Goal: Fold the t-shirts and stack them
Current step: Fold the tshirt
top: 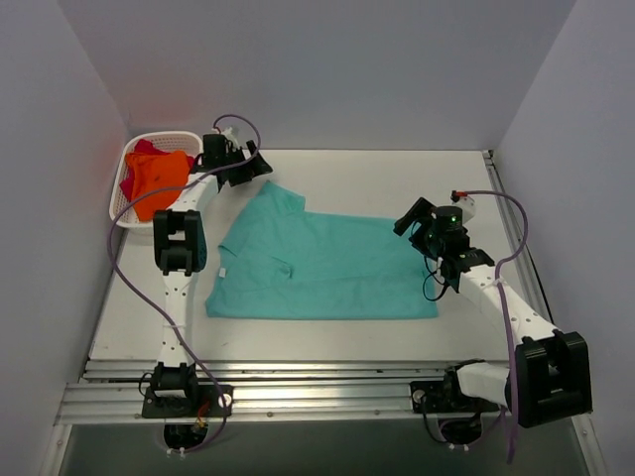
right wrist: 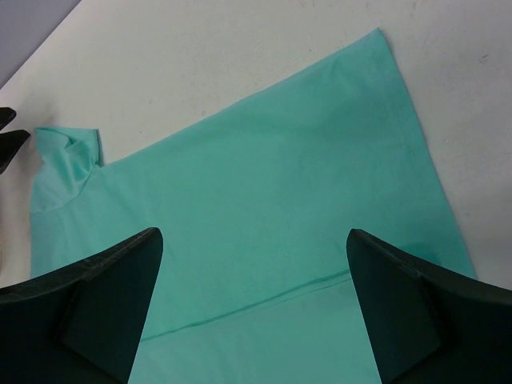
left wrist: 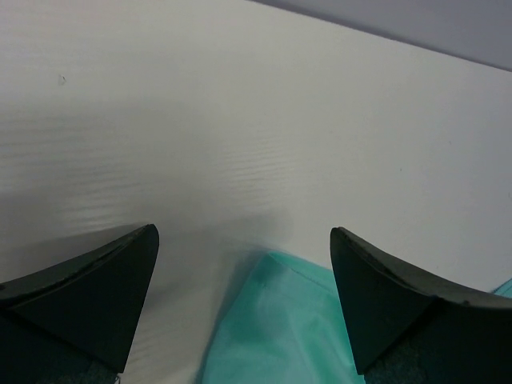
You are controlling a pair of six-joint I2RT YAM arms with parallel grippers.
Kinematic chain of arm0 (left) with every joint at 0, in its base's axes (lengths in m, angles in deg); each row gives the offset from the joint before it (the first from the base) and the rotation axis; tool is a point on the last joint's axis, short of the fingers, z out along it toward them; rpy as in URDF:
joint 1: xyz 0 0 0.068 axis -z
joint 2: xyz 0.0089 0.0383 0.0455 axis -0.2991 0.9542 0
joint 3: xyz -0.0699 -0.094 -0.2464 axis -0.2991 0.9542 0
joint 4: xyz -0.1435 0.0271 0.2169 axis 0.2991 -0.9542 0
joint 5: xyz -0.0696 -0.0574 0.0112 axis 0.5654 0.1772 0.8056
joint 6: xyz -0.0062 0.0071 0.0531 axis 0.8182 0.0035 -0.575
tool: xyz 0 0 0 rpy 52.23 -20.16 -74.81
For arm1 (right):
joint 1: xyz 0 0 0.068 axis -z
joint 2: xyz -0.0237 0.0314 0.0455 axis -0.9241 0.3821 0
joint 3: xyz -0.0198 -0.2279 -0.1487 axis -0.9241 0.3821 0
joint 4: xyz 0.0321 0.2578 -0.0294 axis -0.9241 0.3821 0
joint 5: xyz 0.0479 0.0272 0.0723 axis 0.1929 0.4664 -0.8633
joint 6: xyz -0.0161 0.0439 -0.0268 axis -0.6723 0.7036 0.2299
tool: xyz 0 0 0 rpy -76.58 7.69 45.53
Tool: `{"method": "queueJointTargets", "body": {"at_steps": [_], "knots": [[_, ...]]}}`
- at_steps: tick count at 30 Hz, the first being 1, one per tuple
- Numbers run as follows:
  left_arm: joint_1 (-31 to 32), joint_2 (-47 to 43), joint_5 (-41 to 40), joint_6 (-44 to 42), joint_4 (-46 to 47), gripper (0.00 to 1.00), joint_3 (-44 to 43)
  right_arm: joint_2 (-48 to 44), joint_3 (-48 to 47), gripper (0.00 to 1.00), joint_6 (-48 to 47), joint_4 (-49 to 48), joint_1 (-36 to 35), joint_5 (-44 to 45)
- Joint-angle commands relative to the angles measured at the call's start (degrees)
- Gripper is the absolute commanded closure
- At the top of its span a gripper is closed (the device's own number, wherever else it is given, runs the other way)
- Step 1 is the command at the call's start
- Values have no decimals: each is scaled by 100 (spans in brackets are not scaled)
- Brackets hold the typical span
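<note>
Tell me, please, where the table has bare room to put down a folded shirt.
Bare table lies between the teal t-shirt and the back wall, and in a strip between its near edge and the table's front. Crowded: the far-left corner, with basket and left arm.

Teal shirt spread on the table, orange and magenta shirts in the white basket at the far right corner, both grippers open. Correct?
No: the white basket holding the orange shirt and magenta shirt sits at the far left corner, as the top external view shows. The rest holds.
</note>
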Motion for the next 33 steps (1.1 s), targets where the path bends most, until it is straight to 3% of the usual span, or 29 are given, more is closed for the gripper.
{"method": "queueJointTargets", "body": {"at_steps": [1,8,14,18,25,26,31,32,33], "knots": [[124,-586,63,-37,-172,1,842,165,-140,5,-70,-198,33,44],[177,-1018,18,50,39,1,1794,244,-61,5,-43,-259,33,-44],[326,-781,-140,-29,-171,0,1593,165,1,5,-43,-242,41,-18],[353,-676,-254,6,-233,10,1479,112,10,4,-44,-198,33,62],[362,-588,-324,-2,-400,46,1347,173,-16,4,-79,-172,33,149],[362,-570,-324,-11,-409,56,1338,191,-25,5,-79,-180,33,158],[362,-465,-412,15,-584,84,1163,270,-8,5,-87,-198,41,211],[362,-447,-456,24,-654,93,1093,322,1,5,-87,-215,41,255],[362,-430,-465,15,-672,96,1075,349,-8,5,-79,-224,50,264]]}}
